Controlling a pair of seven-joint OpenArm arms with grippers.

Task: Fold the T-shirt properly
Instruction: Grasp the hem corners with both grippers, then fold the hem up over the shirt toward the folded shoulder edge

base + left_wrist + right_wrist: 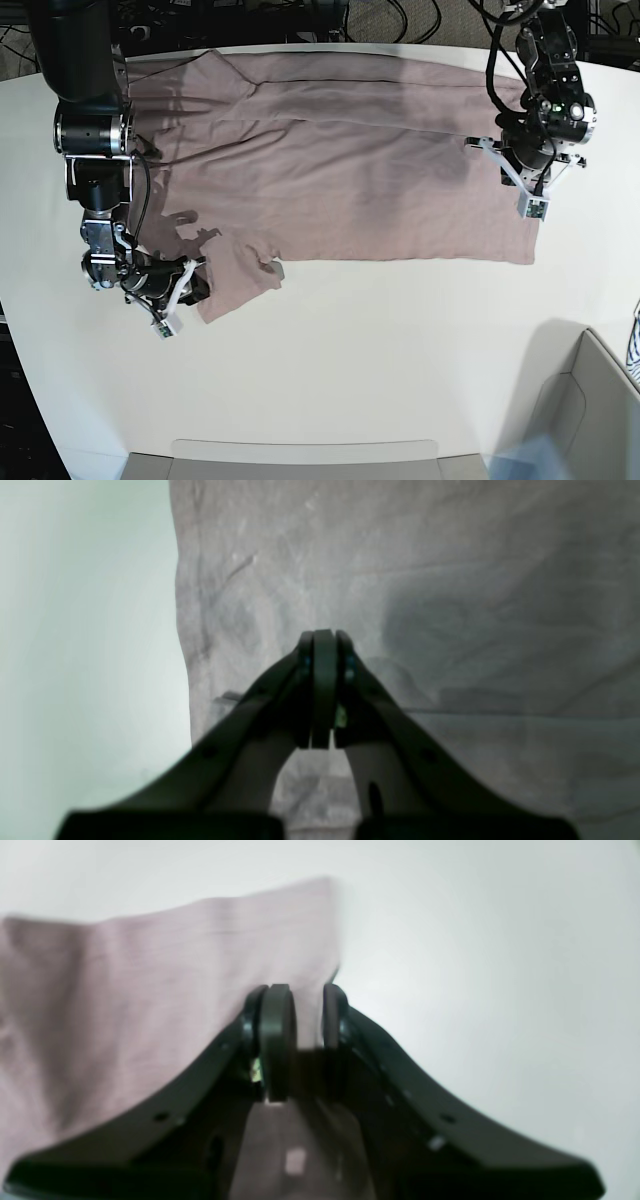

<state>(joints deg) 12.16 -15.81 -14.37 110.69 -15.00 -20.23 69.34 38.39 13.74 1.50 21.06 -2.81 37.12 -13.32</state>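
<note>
Two end effectors work the T-shirt [330, 170], spread across the desk's [400, 360] upper half: right end effector [295, 1040] part open at a lower-left sleeve edge, left end effector [324, 690] pressed together, empty. Soft, light, wrinkle-prone fabric; grip hems or corners.

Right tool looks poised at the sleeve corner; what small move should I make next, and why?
Probably close the right tool on the sleeve edge first, then draw it inward over the shirt. Its pads stand apart at the pink cloth's edge in the right wrist view, and the base view shows that sleeve sticking out past the body. The left tool is shut above the far hem, seemingly holding nothing.
</note>
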